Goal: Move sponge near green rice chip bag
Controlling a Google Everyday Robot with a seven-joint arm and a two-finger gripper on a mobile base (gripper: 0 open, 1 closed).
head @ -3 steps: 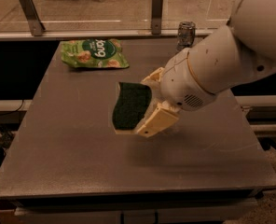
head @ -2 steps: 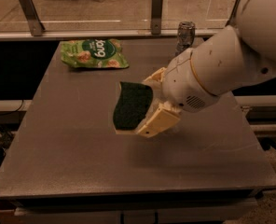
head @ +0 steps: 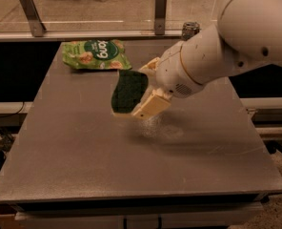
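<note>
While clamped on edge in the cream two-finger gripper [head: 140,90], the rectangular sponge with dark green scouring top and pale yellow foam base [head: 129,90] hangs over the middle of the grey table [head: 84,166]. It seems just clear of it, green face to the camera. The gripper is closed on two opposite sides of it. Likely light, soft and squashy, not fragile; the rough top should resist slipping, and a mid-length pinch looks sound. The flat, crinkled light-green rice chip bag [head: 95,54] lies near, at 11 o'clock from the sponge. A crushed silver can [head: 190,30] stands at 1 o'clock, on the table's far edge.
</note>
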